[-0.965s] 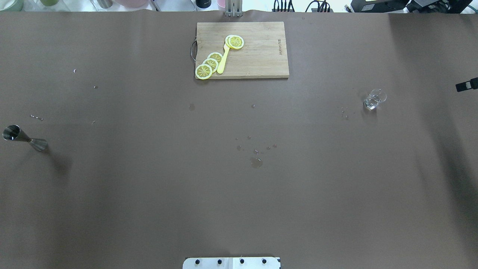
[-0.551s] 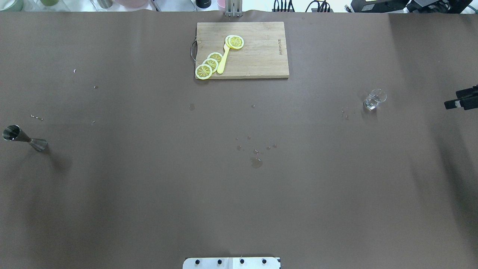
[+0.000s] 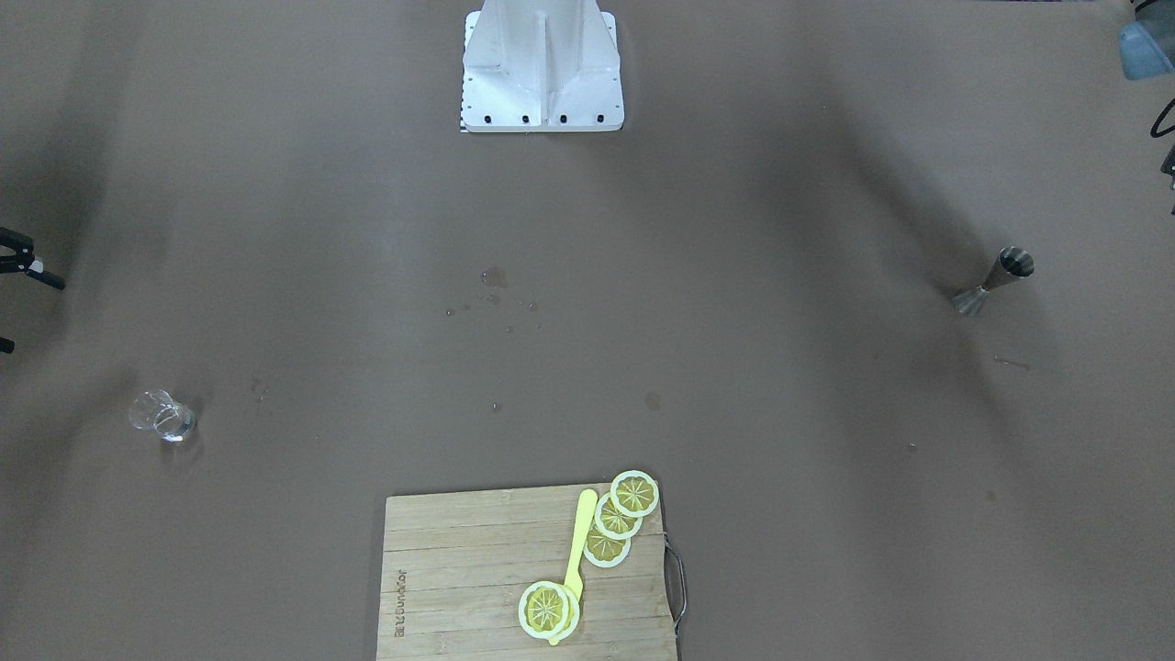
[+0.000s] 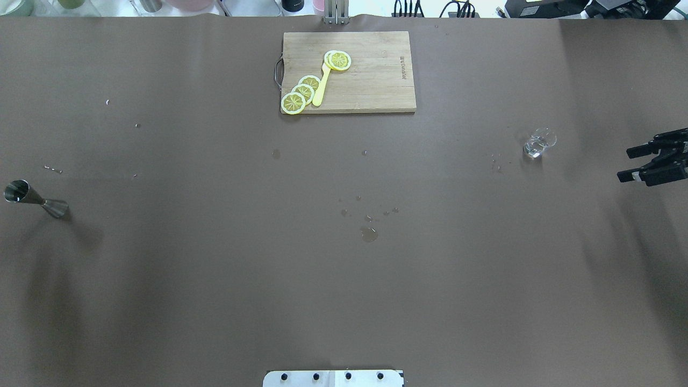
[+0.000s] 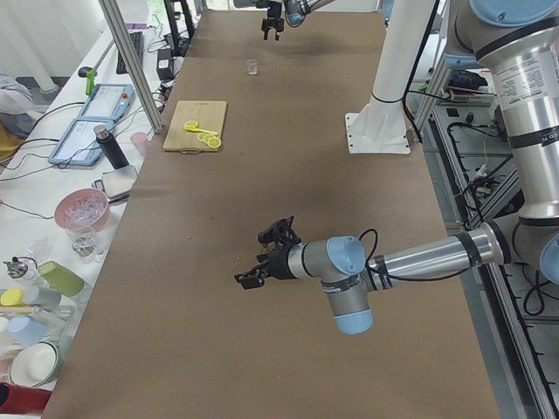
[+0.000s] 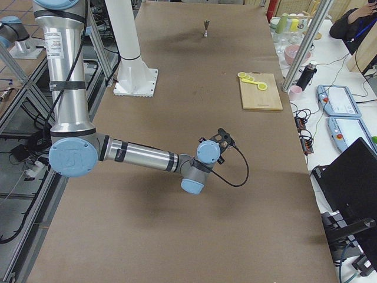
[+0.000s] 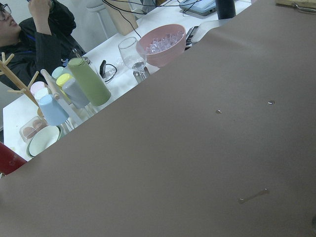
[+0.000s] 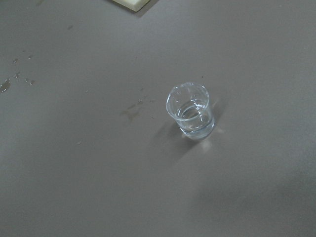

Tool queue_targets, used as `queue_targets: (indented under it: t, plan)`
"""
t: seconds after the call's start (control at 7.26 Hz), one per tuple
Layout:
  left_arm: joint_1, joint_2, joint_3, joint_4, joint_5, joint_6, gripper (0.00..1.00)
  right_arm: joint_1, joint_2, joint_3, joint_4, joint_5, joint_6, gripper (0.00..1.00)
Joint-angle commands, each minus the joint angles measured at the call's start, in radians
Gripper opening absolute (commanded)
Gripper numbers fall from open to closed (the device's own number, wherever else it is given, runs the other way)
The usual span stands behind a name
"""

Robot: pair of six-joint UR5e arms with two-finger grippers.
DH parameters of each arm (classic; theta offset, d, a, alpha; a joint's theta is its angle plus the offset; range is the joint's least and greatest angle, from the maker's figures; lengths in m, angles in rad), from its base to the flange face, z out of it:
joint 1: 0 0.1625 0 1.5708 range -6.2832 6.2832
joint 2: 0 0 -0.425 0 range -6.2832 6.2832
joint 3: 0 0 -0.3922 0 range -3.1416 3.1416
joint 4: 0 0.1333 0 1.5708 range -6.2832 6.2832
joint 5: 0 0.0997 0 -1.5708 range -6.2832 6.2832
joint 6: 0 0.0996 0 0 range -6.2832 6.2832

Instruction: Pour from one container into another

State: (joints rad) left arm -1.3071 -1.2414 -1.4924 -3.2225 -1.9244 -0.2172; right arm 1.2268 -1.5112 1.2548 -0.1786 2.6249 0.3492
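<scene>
The small clear glass (image 4: pixel 539 143) stands at the table's right side with a little clear liquid in it; the right wrist view has it just right of centre (image 8: pixel 191 113). My right gripper (image 4: pixel 631 163) is open at the right edge, well apart from the glass and empty. The steel jigger (image 4: pixel 35 199) stands alone at the far left edge, also seen as the jigger (image 3: pixel 991 280) in the front view. My left gripper (image 5: pixel 251 258) shows only in the left side view, high over the table; it is open.
A wooden cutting board (image 4: pixel 371 80) with lemon slices (image 4: pixel 301 92) and a yellow knife lies at the far middle. Water drops (image 4: pixel 368 234) spot the brown table's centre. The robot base (image 3: pixel 542 64) is at the near edge. Cups and an ice bowl (image 7: pixel 160 44) stand beyond the far edge, toward the left.
My right gripper has come further in from the right edge toward the glass, and both of its fingers now show. The glass and the jigger have not moved.
</scene>
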Motion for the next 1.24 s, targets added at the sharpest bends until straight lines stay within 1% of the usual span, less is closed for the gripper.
queue_targets:
  t: [0.0, 0.14, 0.28, 0.41, 0.55, 0.69, 0.83, 0.96, 1.1]
  plan:
    - [0.171, -0.006, 0.076, -0.222, 0.259, -0.158, 0.98, -0.004, 0.005, 0.012, 0.013, 0.003, 0.004, 1.00]
    - [0.202, -0.004, 0.093, -0.243, 0.293, -0.168, 0.98, 0.000, 0.006, 0.006, 0.074, 0.003, -0.004, 1.00]
    - [0.253, -0.003, 0.092, -0.247, 0.342, -0.166, 0.98, -0.001, 0.008, -0.001, 0.083, 0.006, -0.019, 1.00]
    - [0.268, -0.004, 0.092, -0.267, 0.364, -0.166, 0.98, 0.006, 0.008, -0.047, 0.131, -0.002, -0.162, 1.00]
    - [0.335, -0.007, 0.087, -0.293, 0.419, -0.168, 0.98, 0.016, 0.012, -0.096, 0.160, -0.014, -0.338, 1.00]
    - [0.380, -0.006, 0.087, -0.342, 0.479, -0.172, 0.98, 0.022, 0.046, -0.141, 0.160, -0.014, -0.475, 1.00]
    - [0.443, -0.003, 0.087, -0.382, 0.551, -0.186, 0.98, 0.025, 0.081, -0.187, 0.160, -0.014, -0.580, 1.00]
    - [0.497, 0.002, 0.087, -0.411, 0.589, -0.242, 0.98, 0.029, 0.129, -0.245, 0.154, -0.014, -0.675, 1.00]
    - [0.567, 0.008, 0.089, -0.428, 0.667, -0.311, 0.98, 0.040, 0.173, -0.292, 0.160, -0.010, -0.709, 1.00]
